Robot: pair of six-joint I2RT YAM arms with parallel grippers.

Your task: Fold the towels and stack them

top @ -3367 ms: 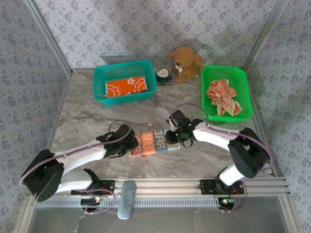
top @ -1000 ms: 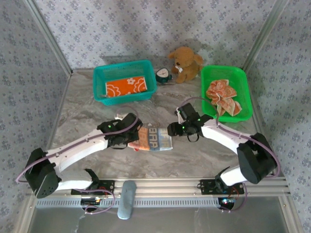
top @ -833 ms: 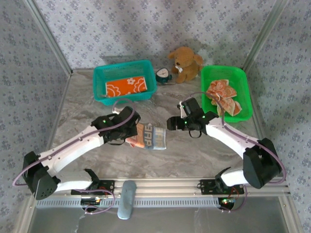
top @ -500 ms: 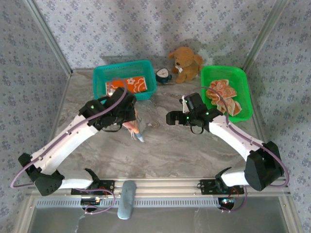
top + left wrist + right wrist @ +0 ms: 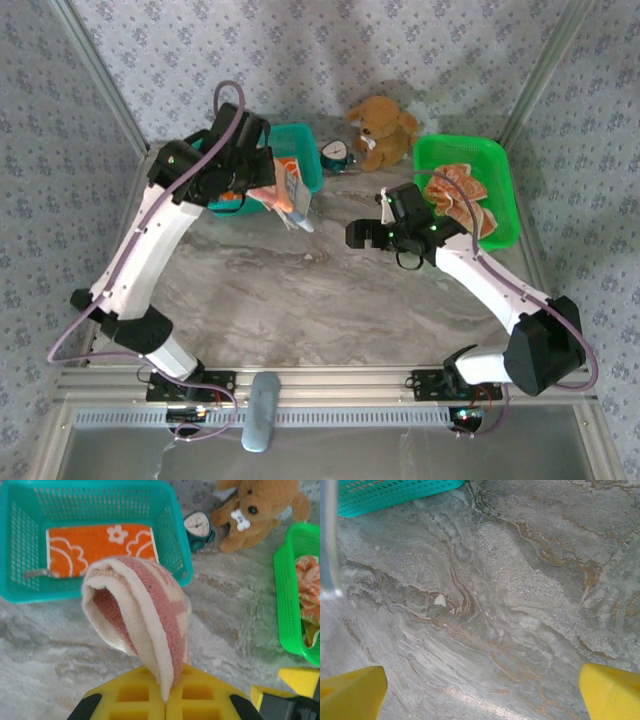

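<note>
Held towel (image 5: 145,615): we see it folded over and clamped in the left gripper (image 5: 165,680), up in the air by the near right corner of the teal basket (image 5: 175,530).
Long axis: in the left wrist view it runs from the fingers out toward the teal basket, with the rounded fold leading; in the top view it slants down and to the right.
Left gripper: clenched on the towel's open edges (both yellow fingers press together on the cloth).
Right gripper (image 5: 480,690): released, its fingertips wide apart above the bare marble table (image 5: 520,580), holding nothing.
Orange towel (image 5: 100,547): one, flat on the teal basket's floor, its long axis along the basket's length.
Crumpled towels (image 5: 455,195): a heap in the green basket (image 5: 465,145); we cannot count them.
Baskets: two, teal at the left and green at the right.
Others: one plush toy (image 5: 380,125) and one small clock (image 5: 337,153), set between the baskets.
</note>
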